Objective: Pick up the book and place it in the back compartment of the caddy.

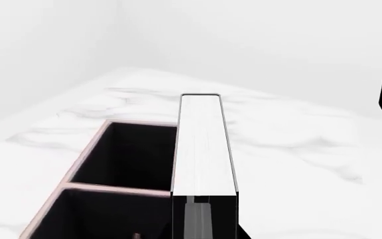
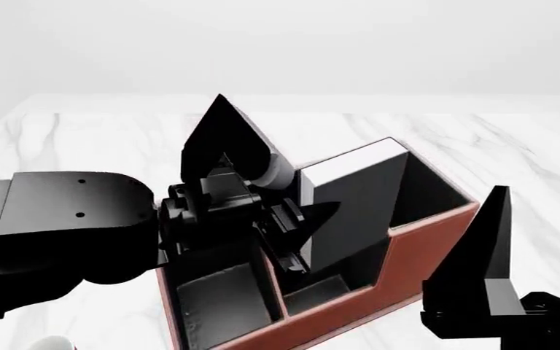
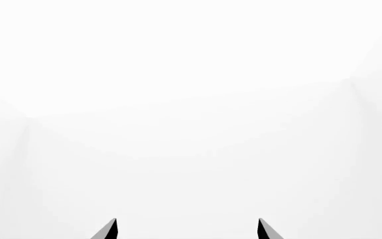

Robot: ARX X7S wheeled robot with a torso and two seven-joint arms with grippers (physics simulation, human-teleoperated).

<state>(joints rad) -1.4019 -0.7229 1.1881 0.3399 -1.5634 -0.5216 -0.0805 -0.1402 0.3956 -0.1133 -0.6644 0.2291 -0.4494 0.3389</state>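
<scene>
While left gripper (image 2: pixel 290 219) clasps the book (image 2: pixel 353 208), white marble table (image 2: pixel 95 138) meets blank walls.

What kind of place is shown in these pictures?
Probably a simulated test room, not a real home: a white marble-patterned table, plain blank walls, and one reddish-brown caddy with a black book.

Blk book (image 2: pixel 358 200) w/ white pgs, red-brown caddy (image 2: pixel 426 237), white marble table (image 2: pixel 95 138).

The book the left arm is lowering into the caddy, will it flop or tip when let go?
The book looks like a stiff hardback, so it is unlikely to flop. Standing on edge inside the caddy, it may lean against a wall once the left pincer opens.
</scene>
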